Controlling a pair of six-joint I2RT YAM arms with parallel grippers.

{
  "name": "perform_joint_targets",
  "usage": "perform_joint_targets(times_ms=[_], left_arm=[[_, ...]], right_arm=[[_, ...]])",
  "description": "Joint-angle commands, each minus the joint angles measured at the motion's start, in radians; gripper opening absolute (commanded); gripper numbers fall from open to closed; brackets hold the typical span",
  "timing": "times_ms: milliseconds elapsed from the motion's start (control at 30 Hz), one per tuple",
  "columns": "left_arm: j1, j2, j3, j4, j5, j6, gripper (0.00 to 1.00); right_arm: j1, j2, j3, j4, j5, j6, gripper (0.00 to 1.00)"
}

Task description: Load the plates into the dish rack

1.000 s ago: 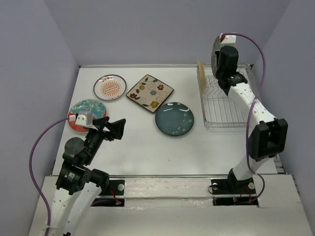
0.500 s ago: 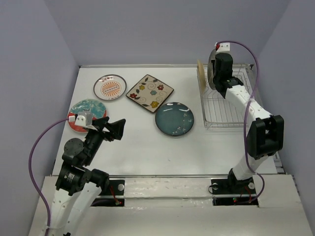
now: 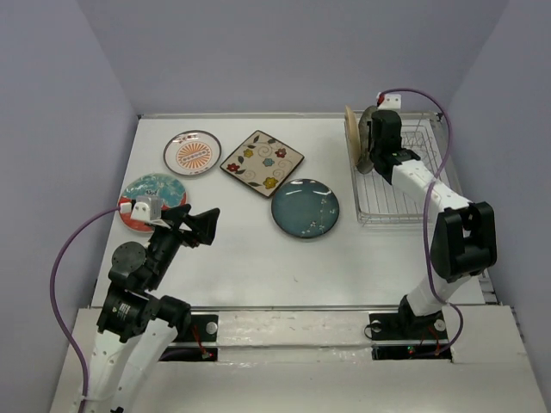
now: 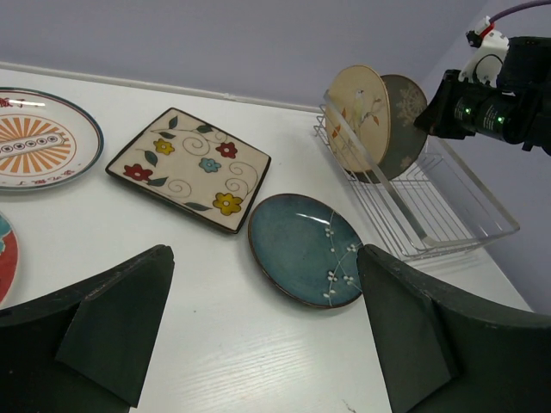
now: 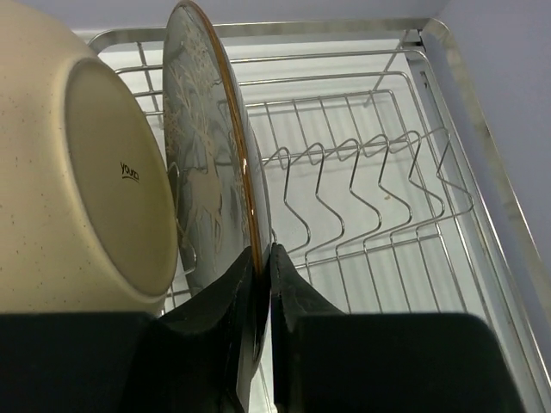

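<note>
Pinching rim of grey tree-patterned round plate point(image 5: 202, 172), R gripper point(image 5: 258, 258) clamped; plate upright in silver wire dish rack point(image 5: 362, 163), just beside cream bird plate point(image 5: 86, 172). L gripper point(image 3: 205, 225) jaws wide apart, nothing held

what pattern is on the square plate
The square plate is cream with red, yellow and teal flowers, leaves and swirls; clearest in the left wrist view.

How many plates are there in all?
6. Four lie on the table: orange-sunburst plate, square floral plate, dark teal plate, teal-and-red plate partly behind the left arm. Two stand in the rack: cream plate, and grey plate pinched by the right hand.
</note>
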Motion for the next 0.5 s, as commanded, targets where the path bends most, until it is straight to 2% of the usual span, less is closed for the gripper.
perform_joint_targets(times_ms=[0,100,133,233,333,467], left_arm=[[-0.003,0.004,0.034,0.037,0.007,-0.003,0.99],[-0.003,0.007,0.034,0.037,0.007,-0.003,0.99],[-0.003,0.007,0.034,0.037,0.007,-0.003,0.99],[-0.004,0.005,0.034,0.037,0.005,-0.005,0.99],[-0.004,0.002,0.035,0.037,0.005,-0.005,0.99],[-0.003,0.007,0.034,0.037,0.005,-0.005,0.99]], right_arm=[[-0.004,-0.092,0.016,0.125,0.087,0.084,0.29],[-0.004,-0.088,0.042,0.050,0.099,0.109,0.44],[-0.004,-0.091,0.048,0.045,0.101,0.115,0.54],[-0.004,-0.115,0.065,-0.019,0.099,0.147,0.72],[-0.004,-0.169,0.077,-0.076,0.060,0.184,0.82],[0.023,-0.282,0.011,-0.125,-0.080,0.351,0.83]])
